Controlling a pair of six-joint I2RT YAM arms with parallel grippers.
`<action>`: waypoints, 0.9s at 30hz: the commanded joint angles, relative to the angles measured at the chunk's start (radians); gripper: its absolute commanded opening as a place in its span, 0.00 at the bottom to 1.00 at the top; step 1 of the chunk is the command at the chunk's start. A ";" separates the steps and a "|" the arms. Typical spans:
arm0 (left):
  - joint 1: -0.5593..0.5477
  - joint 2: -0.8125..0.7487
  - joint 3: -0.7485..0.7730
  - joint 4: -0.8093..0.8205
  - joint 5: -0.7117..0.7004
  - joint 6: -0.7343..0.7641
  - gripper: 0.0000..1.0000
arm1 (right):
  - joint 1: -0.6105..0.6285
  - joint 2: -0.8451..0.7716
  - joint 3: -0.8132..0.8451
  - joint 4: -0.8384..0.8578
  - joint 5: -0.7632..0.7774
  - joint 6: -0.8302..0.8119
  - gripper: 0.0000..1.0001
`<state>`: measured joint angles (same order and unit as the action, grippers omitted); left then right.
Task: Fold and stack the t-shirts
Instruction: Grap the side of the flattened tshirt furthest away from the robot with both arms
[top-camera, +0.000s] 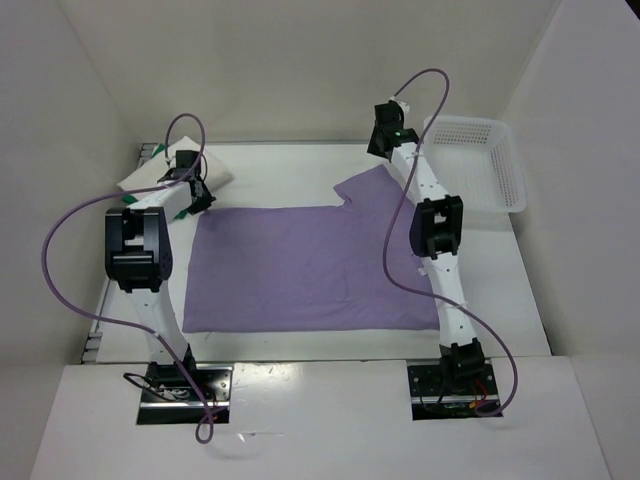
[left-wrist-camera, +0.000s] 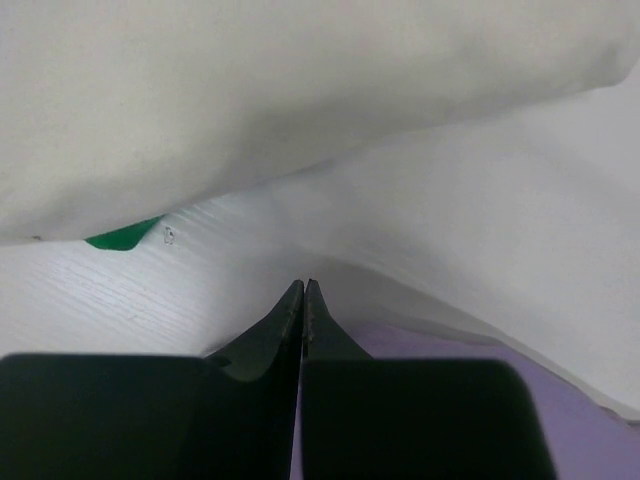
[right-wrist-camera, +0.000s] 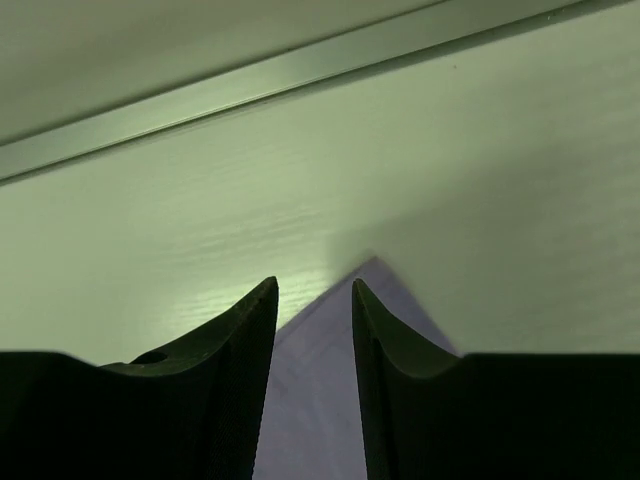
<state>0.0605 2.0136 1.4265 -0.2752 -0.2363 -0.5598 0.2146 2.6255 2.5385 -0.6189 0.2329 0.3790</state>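
The lavender t-shirt (top-camera: 310, 270) lies flat across the middle of the table, one sleeve reaching to the far right. My left gripper (top-camera: 197, 200) sits at its far left corner, shut, with a sliver of lavender cloth (left-wrist-camera: 560, 400) showing between the fingers (left-wrist-camera: 303, 285). Just beyond it lies the folded white t-shirt (top-camera: 150, 178) (left-wrist-camera: 300, 100), with the green t-shirt (left-wrist-camera: 125, 237) peeking out beneath it. My right gripper (top-camera: 380, 150) (right-wrist-camera: 314, 285) hangs open over the tip of the lavender sleeve (right-wrist-camera: 340, 360), holding nothing.
A white lattice basket (top-camera: 480, 165) stands at the far right corner. The table's back edge rail (right-wrist-camera: 300, 75) runs just beyond the right gripper. White walls enclose the table on three sides.
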 joint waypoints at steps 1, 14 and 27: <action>0.005 -0.062 -0.006 0.027 0.029 -0.023 0.00 | -0.007 0.116 0.242 -0.162 0.091 -0.043 0.41; 0.005 -0.073 -0.024 0.037 0.068 -0.042 0.00 | -0.007 0.183 0.258 -0.153 0.094 -0.055 0.48; 0.005 -0.084 -0.034 0.047 0.095 -0.051 0.00 | -0.017 0.243 0.276 -0.143 0.065 -0.035 0.42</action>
<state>0.0605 1.9778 1.4002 -0.2577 -0.1566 -0.5880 0.2070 2.8380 2.7697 -0.7547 0.2966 0.3416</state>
